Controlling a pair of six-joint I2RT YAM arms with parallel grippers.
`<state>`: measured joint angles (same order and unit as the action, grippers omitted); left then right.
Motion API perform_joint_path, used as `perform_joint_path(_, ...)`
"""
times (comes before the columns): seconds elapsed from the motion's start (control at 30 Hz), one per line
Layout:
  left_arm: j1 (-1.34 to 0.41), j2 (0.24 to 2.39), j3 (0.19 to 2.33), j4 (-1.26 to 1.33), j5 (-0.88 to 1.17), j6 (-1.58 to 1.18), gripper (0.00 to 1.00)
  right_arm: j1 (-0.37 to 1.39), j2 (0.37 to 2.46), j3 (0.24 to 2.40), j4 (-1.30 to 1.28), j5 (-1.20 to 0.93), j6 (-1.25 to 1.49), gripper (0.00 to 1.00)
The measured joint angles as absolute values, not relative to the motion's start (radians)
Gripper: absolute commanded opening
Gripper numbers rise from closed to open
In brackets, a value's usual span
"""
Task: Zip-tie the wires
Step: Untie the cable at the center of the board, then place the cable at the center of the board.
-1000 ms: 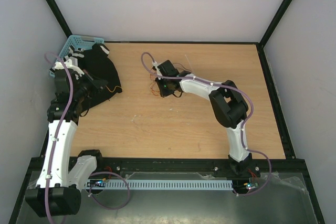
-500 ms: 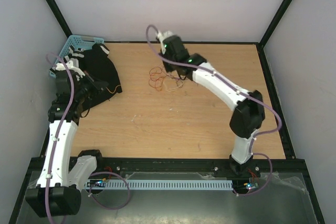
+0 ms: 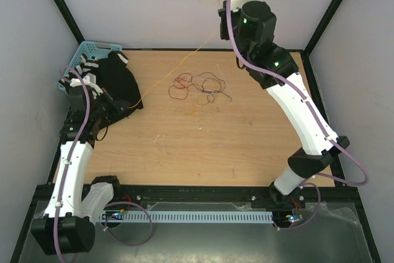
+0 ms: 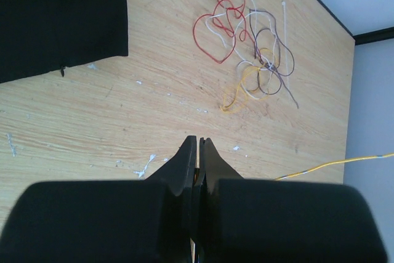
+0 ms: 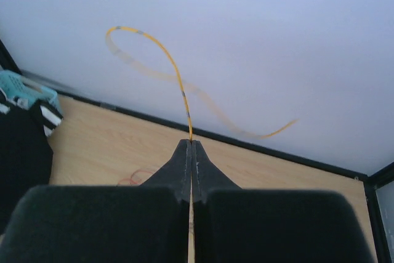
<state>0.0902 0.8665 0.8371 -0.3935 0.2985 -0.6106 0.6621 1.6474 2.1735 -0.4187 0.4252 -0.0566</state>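
The wires lie as a loose tangle of red, brown, white and yellow strands on the wooden table, also in the left wrist view. One orange-yellow wire stretches in the air from my left gripper to my right gripper. My right gripper is raised high at the back, shut on this wire, whose free end curls above the jaws. My left gripper is held well above the table at the left by the black cloth, jaws shut with a bit of orange wire between them. A white zip tie lies beside the tangle.
A black cloth lies at the table's far left, also in the left wrist view. A blue basket stands behind it. Black frame posts and white walls enclose the table.
My right arm rose from the tangle to high at the back wall, drawing the orange-yellow wire out taut. The tangle spread on the table. The left arm barely moved.
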Motion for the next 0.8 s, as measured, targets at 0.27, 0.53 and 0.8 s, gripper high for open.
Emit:
perform_joint_path(0.27,0.091,0.871,0.810,-0.397,0.333,-0.615,0.00,0.665,1.528,1.839,-0.433,0.476,-0.037,0.00)
perform_joint_path(0.53,0.035,0.906,0.790,-0.393,0.400,-0.618,0.00,0.653,1.360,1.448,-0.456,0.732,0.034,0.00)
perform_joint_path(0.8,-0.213,0.975,0.778,-0.350,0.349,-0.651,0.00,0.465,1.148,1.108,-0.464,0.791,0.181,0.00)
